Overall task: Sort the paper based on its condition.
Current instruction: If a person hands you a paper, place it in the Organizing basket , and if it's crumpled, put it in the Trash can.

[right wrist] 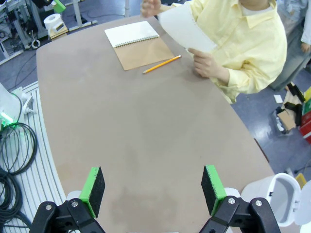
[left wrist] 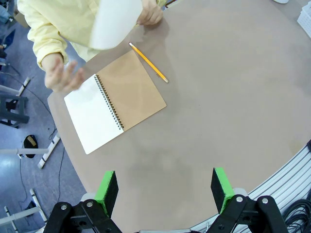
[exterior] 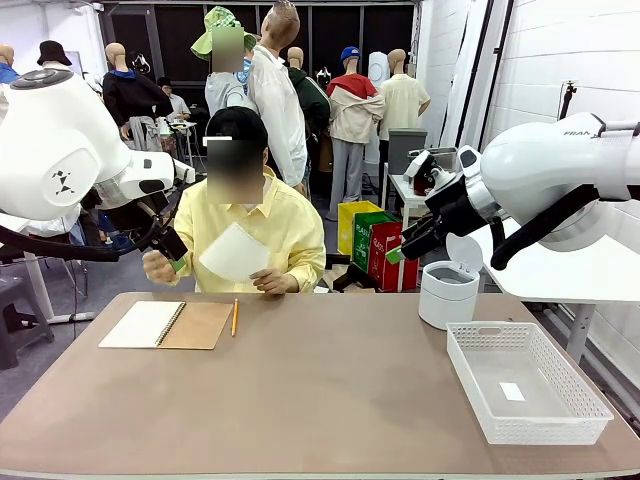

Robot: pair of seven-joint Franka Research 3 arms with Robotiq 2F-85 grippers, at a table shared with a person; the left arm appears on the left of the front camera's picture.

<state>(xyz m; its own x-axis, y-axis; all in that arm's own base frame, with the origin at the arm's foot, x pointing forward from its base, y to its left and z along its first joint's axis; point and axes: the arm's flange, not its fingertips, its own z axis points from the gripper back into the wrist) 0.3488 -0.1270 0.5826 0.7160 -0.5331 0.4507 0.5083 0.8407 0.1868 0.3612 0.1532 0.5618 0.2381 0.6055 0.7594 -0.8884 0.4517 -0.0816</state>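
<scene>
The person at the far side holds a smooth white sheet of paper up in one hand, above the table; the same paper and paper appear in the wrist views. The other hand is raised beside it. My left gripper hovers high at the far left, close to that hand, and its wrist view shows my left gripper open with nothing between the pads. Raised at the far right above the bin, my right gripper also stands open, seen as right gripper over bare table.
An open spiral notebook with a brown cover lies at the far left, a yellow pencil beside it. A white bin with its lid up stands at the far right. A white mesh basket at the near right holds a small white slip.
</scene>
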